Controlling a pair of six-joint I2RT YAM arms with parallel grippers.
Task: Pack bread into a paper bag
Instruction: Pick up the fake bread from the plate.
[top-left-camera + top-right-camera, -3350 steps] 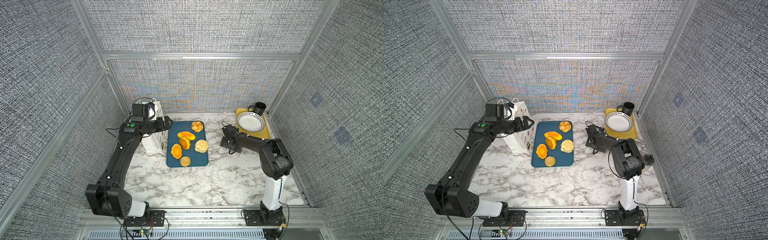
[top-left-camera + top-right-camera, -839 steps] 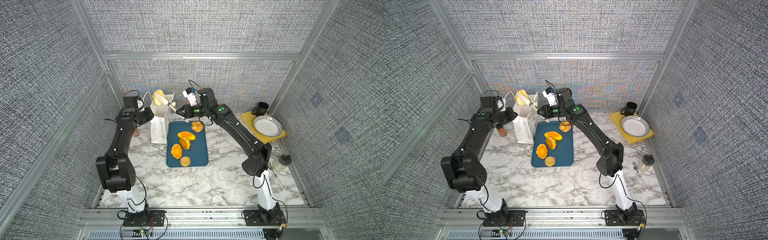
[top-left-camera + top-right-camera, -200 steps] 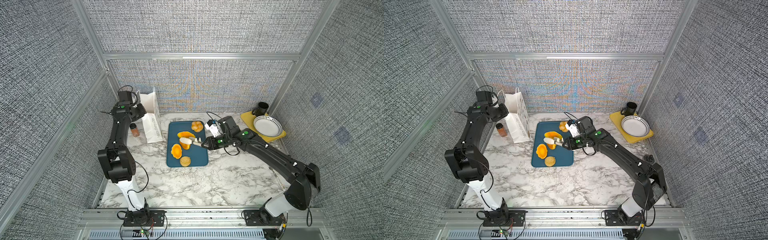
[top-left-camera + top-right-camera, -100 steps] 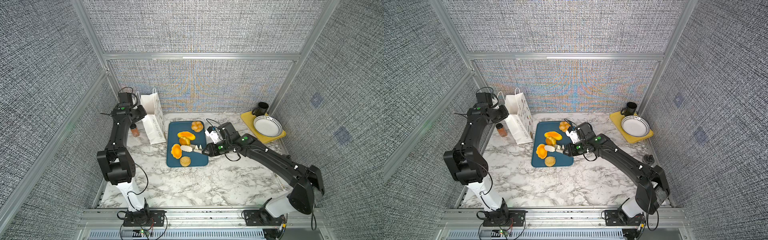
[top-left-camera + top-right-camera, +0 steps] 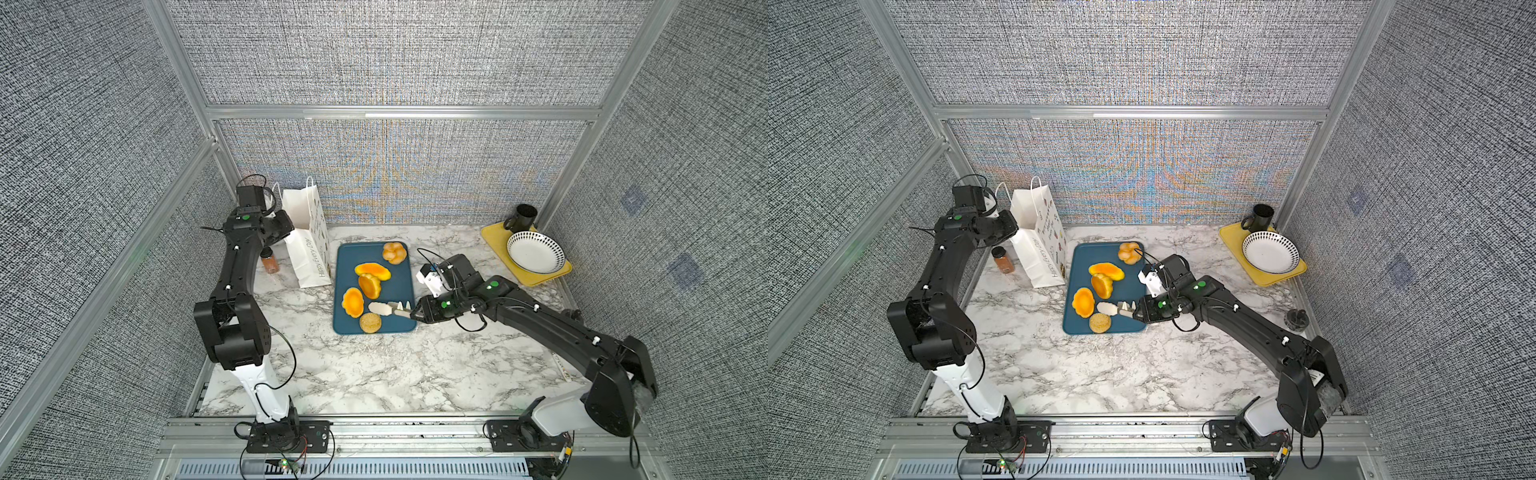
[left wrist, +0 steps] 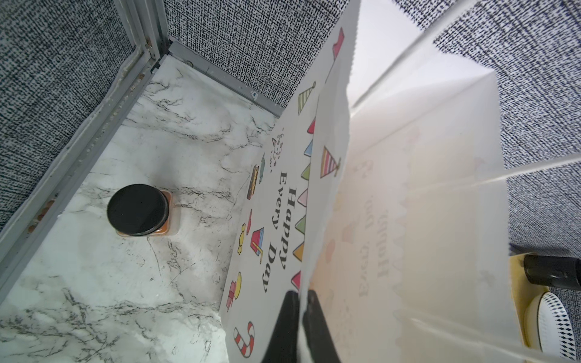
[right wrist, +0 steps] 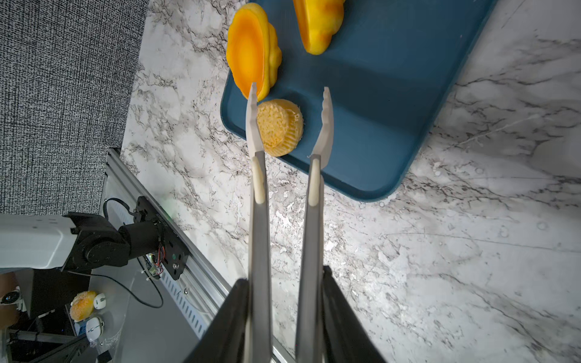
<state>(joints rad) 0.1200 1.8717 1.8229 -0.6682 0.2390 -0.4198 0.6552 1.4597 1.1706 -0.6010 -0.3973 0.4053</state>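
White paper bag [image 5: 309,245] with cord handles stands upright on the marble-patterned worktop [image 5: 374,374] in both top views, just beside a dark blue plastic tray [image 5: 401,282]. On the tray lie three glossy orange-yellow oval buns [image 5: 372,271], a pale knotted roll [image 5: 394,252] and a round tan bun [image 5: 370,323].

The left wrist view shows the left end effector [image 6: 300,314] with its jaws together, pinching the bag's printed wall near its upper edge.

The right wrist view shows the right end effector [image 7: 284,317] clamped on metal tongs with white tips [image 7: 259,220]. The tips stand apart on either side of the round tan bun; contact cannot be told.
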